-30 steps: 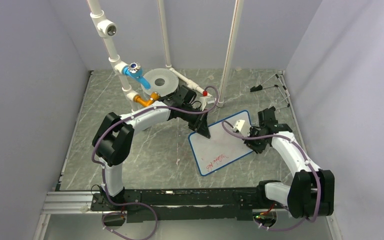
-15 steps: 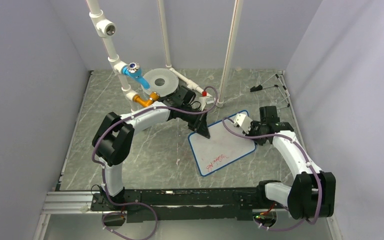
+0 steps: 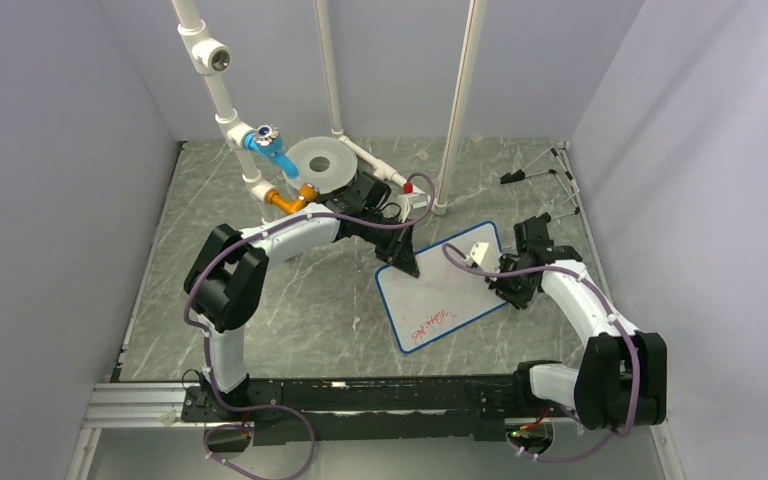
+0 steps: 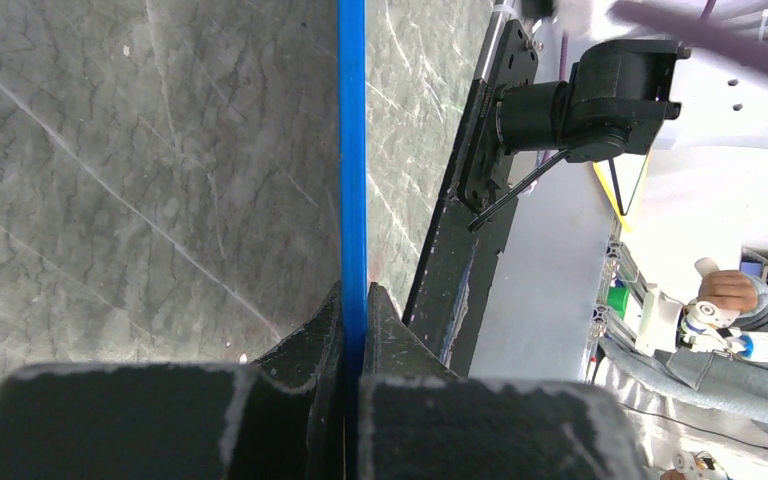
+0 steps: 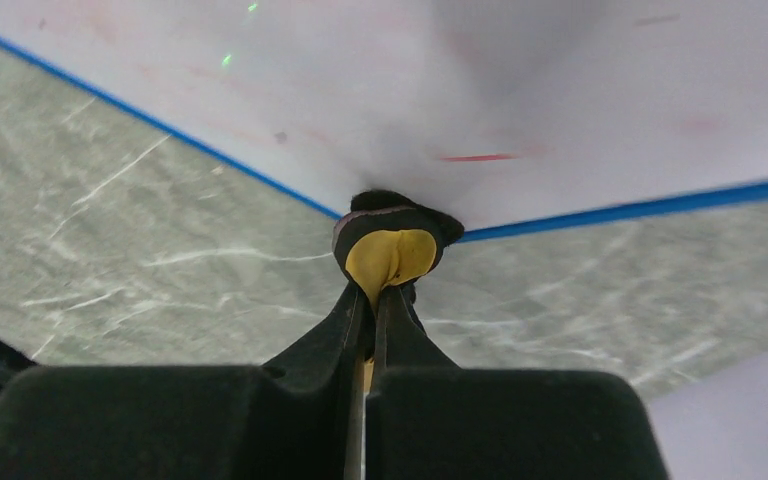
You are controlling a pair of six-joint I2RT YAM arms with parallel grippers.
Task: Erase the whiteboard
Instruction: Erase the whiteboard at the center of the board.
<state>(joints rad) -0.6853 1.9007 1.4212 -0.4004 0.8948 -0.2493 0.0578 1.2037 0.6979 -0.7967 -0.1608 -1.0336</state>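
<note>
Left gripper is clenched on the board, nipping its blue rim at the far-left edge. The board is held up over the marble table, between my two grippers. Right gripper is clamped on an eraser with a yellow body and a black tip; the tip sits at the board corner just ahead of my fingers.

Around: past the left gripper are a grey disc and white pipes with a blue valve, an orange fitting and a red cap. My left wrist is close in front of them. A white post stands beyond the board. Black clips lie well apart, past the right gripper by the wall.

Left wrist view: the rim shows edge-on as one blue line running straight away from my fingers, and the board face is hidden. A black rail and a person's hand are off to the right; the person is not in the top view.

Right wrist view: two rim lines meet at the eraser tip. There are faint red smudges and a short red stroke on the face just past it.

Only the top view shows the red scribble at the board's near end. It is too small to read.
</note>
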